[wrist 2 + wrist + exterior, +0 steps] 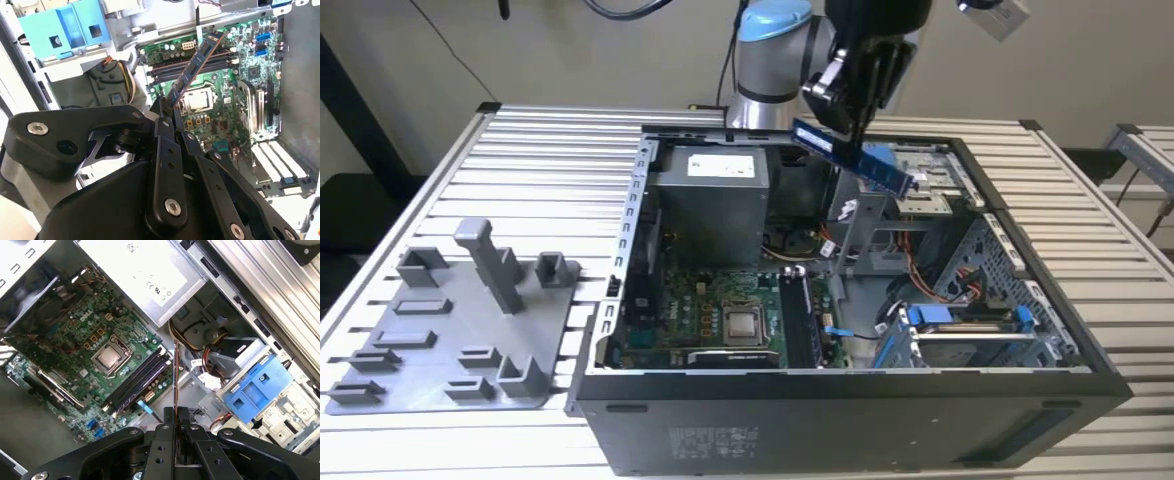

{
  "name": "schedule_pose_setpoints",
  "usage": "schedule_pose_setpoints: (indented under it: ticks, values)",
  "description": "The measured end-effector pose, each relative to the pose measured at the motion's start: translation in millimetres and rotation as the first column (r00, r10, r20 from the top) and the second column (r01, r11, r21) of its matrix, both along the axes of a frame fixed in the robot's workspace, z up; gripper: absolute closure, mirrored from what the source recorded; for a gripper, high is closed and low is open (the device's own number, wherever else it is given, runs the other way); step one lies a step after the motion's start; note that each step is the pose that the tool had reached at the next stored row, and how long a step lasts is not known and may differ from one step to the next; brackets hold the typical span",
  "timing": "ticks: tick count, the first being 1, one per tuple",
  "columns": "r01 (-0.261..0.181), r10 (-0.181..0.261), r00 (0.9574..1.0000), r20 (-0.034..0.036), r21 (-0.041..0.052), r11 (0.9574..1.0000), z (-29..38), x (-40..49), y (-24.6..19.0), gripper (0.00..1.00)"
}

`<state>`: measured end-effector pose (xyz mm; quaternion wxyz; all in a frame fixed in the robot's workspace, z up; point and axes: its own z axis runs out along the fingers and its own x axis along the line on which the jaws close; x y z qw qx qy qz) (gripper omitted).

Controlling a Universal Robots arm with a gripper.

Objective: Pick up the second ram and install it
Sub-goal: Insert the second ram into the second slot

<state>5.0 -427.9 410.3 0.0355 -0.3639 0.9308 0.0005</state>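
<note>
The second ram (857,157) is a long thin stick with a bluish face, held tilted in the air above the open computer case (854,390). My gripper (838,120) is shut near its middle. In the second wrist view the ram (196,64) juts out from the gripper (167,107) over the green motherboard (225,110). In the first wrist view the ram (176,372) shows edge-on, rising from the gripper (176,412). The long black sockets (137,382) lie below it, beside the processor socket (108,357). The ram hangs apart from the board.
A grey power supply (714,195) fills the case's back corner. A blue drive caddy (958,318) and loose cables sit at the exterior view's right. A grey plastic tray (454,345) with upright blocks lies on the slatted table (547,150) at the exterior view's left.
</note>
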Motion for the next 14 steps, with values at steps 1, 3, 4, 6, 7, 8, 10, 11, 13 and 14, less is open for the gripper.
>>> schedule_pose_setpoints:
  ticks: [1, 3, 4, 6, 7, 8, 10, 11, 13, 14]
  values:
    - [0.011, -0.011, 0.9999, 0.0001, 0.0001, 0.9999, -0.2, 0.0, -0.1, 0.86]
    - [0.033, -0.033, 0.9995, 0.0001, 0.0001, 0.9995, -0.5, 0.0, -0.5, 0.86]
    - [0.043, -0.043, 0.9991, 0.0001, 0.0002, 0.9991, -0.7, 0.0, -0.6, 0.86]
    - [0.066, -0.066, 0.9978, 0.0001, 0.0000, 0.9978, -1.1, 0.0, -0.8, 0.86]
    - [0.077, -0.077, 0.9971, 0.0001, 0.0000, 0.9971, -1.3, 0.0, -0.8, 0.86]
    - [0.086, -0.086, 0.9963, 0.0002, -0.0001, 0.9963, -1.5, 0.0, -0.8, 0.86]
    - [0.100, -0.100, 0.9950, 0.0001, -0.0004, 0.9950, -1.7, 0.0, -0.8, 0.86]
    - [0.107, -0.107, 0.9943, -0.0004, -0.0006, 0.9943, -2.0, 0.0, -0.9, 0.86]
    - [0.130, -0.130, 0.9916, -0.0025, -0.0009, 0.9916, -2.5, 0.1, -0.9, 0.86]
    - [0.146, -0.146, 0.9893, -0.0035, -0.0010, 0.9893, -2.7, 0.1, -0.9, 0.86]
